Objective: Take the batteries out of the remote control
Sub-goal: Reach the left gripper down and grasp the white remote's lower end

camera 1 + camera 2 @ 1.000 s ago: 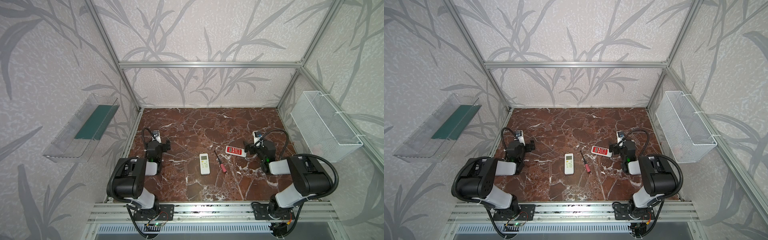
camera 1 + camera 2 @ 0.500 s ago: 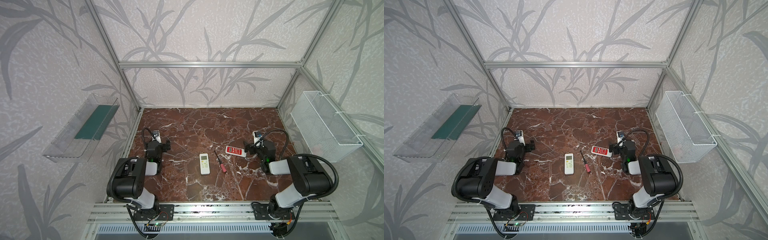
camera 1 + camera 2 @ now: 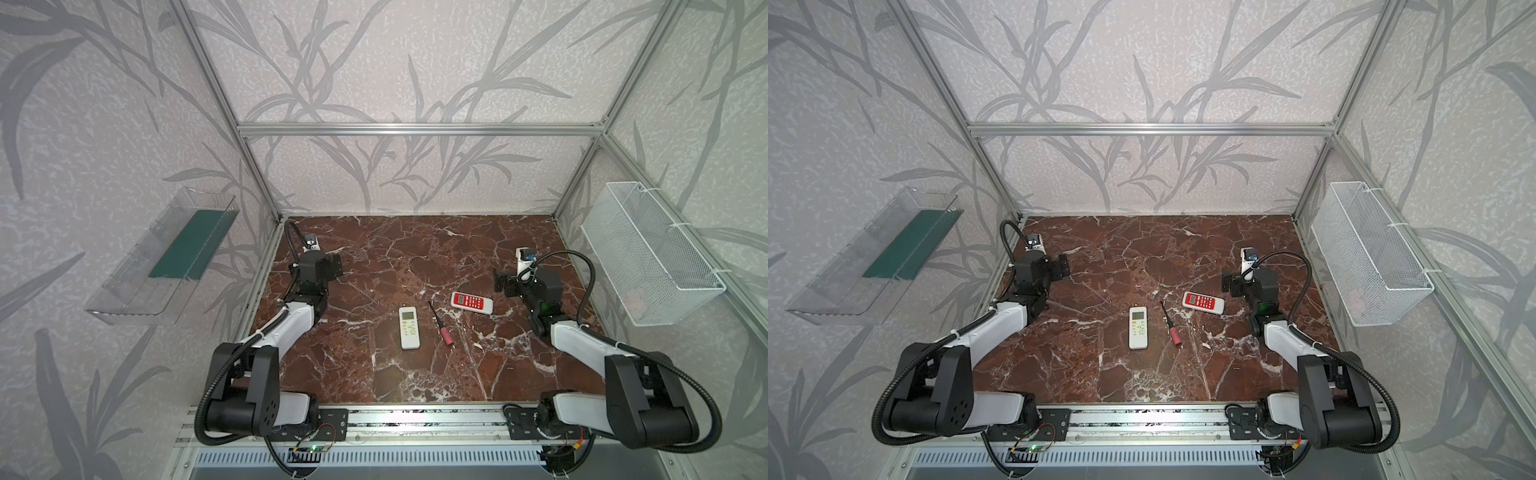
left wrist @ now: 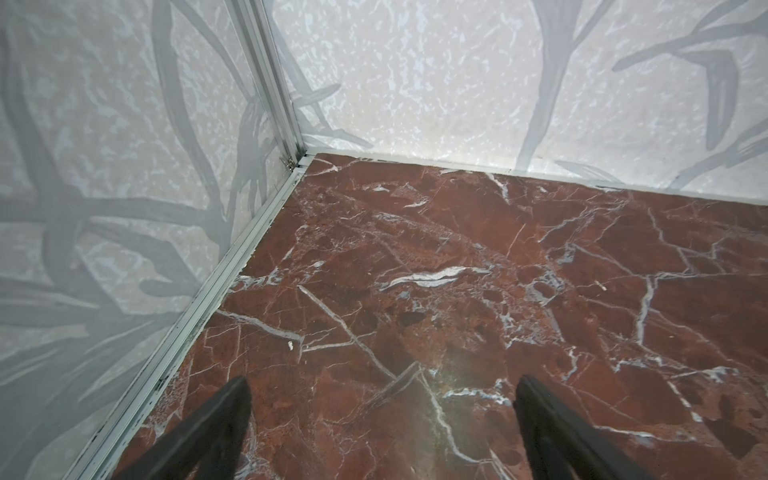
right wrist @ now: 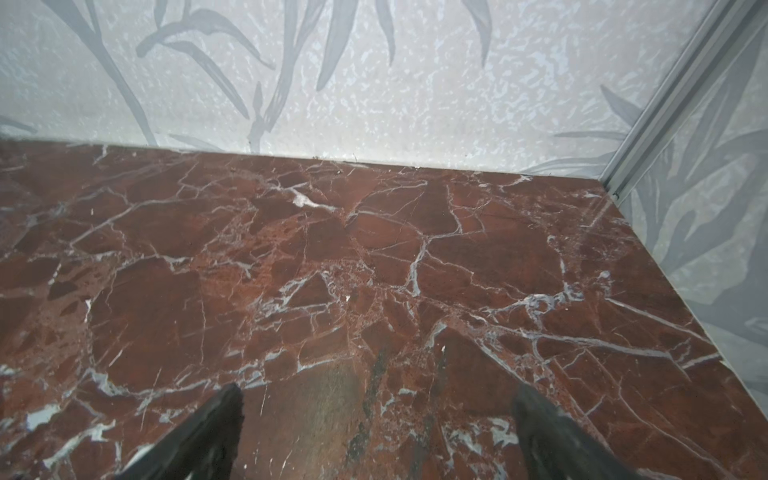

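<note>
Two remote controls lie face up on the red marble table, seen in both top views. The white remote is near the middle; the red-faced remote lies to its right. No batteries show. My left gripper stands open over bare marble at the far left, well away from the white remote. A short way right of the red-faced remote, my right gripper is open and holds nothing.
A screwdriver with a dark shaft and pink-red handle lies between the two remotes. A clear plastic bin hangs on the left wall and a white wire basket on the right wall. Aluminium posts frame the table's corners.
</note>
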Robot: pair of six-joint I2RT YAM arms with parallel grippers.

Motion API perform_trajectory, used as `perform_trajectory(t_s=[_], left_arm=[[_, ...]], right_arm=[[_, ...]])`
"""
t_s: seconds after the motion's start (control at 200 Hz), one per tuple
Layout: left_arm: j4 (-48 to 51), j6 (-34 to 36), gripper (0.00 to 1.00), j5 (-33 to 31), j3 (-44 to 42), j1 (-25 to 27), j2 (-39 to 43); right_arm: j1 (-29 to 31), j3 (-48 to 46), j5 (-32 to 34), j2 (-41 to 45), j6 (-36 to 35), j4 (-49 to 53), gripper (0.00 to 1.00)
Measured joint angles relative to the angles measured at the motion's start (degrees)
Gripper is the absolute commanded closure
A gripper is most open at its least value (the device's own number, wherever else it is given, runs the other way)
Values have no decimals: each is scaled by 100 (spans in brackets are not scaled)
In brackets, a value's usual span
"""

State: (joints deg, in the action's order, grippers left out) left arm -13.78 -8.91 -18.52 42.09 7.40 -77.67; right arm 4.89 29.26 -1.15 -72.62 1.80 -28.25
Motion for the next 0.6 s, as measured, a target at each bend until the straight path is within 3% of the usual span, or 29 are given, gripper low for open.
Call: perform_trajectory(t_s=[0.28, 0.6], left_arm=[[2396, -1259, 1, -188, 688, 1351, 7], [4072, -2758, 1, 610, 1025, 2406, -219]], right_arm=[[673, 404, 645, 1134, 1060, 2465, 1], [1534, 404, 1034, 2216, 1932, 4468, 1]])
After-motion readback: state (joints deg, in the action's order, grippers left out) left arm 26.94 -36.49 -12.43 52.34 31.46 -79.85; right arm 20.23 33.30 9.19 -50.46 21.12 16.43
